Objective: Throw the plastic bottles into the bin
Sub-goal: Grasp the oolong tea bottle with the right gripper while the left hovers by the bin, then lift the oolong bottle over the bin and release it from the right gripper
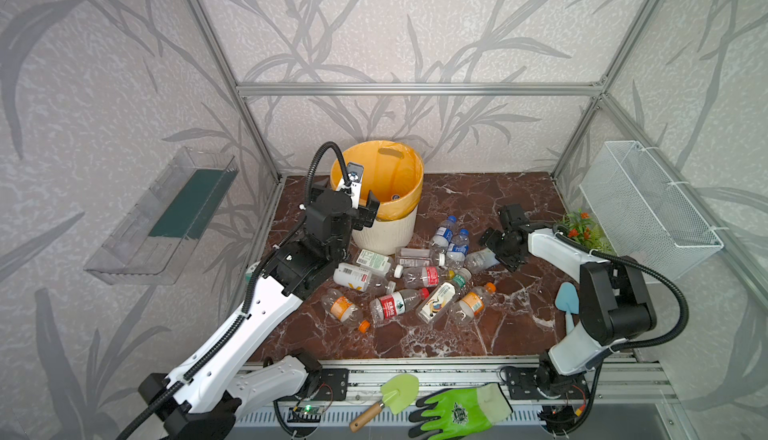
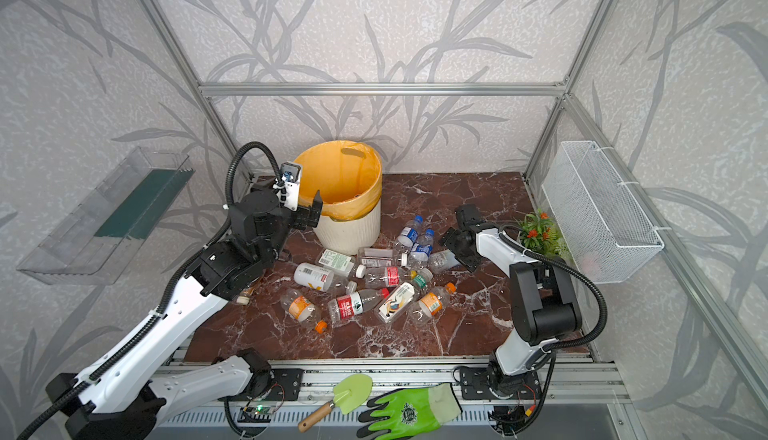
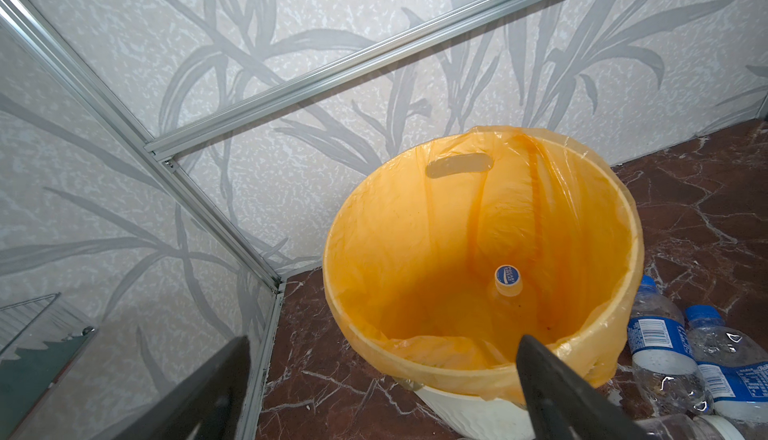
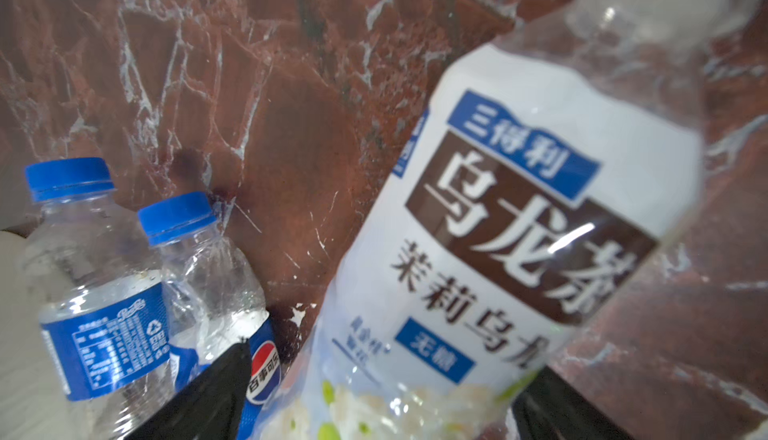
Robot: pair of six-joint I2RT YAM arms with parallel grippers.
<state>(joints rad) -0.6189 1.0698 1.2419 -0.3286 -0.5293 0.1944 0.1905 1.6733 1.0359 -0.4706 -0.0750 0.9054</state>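
Observation:
The bin (image 1: pixel 386 234) (image 2: pixel 349 234) stands at the back of the marble floor, cream-white with a yellow-orange liner. One blue-capped bottle (image 3: pixel 508 280) stands inside it. My left gripper (image 1: pixel 370 211) (image 3: pixel 384 340) hangs open and empty at the bin's (image 3: pixel 469 413) near rim. Several plastic bottles (image 1: pixel 399 284) lie heaped in front of the bin. My right gripper (image 1: pixel 496 251) (image 4: pixel 390 359) is low at the heap's right edge. Its jaws stand open on either side of a clear bottle with a white and blue tea label (image 4: pixel 519 209) (image 1: pixel 480 259). Two blue-capped water bottles (image 4: pixel 95 292) (image 1: pixel 444 232) lie beside it.
A small potted plant (image 1: pixel 579 230) and a white wire basket (image 1: pixel 648 201) are at the right wall. A clear tray (image 1: pixel 166 218) hangs on the left wall. A blue scoop (image 1: pixel 567 299) lies by the right arm. A green trowel (image 1: pixel 395 392) and glove (image 1: pixel 461 411) rest on the front rail.

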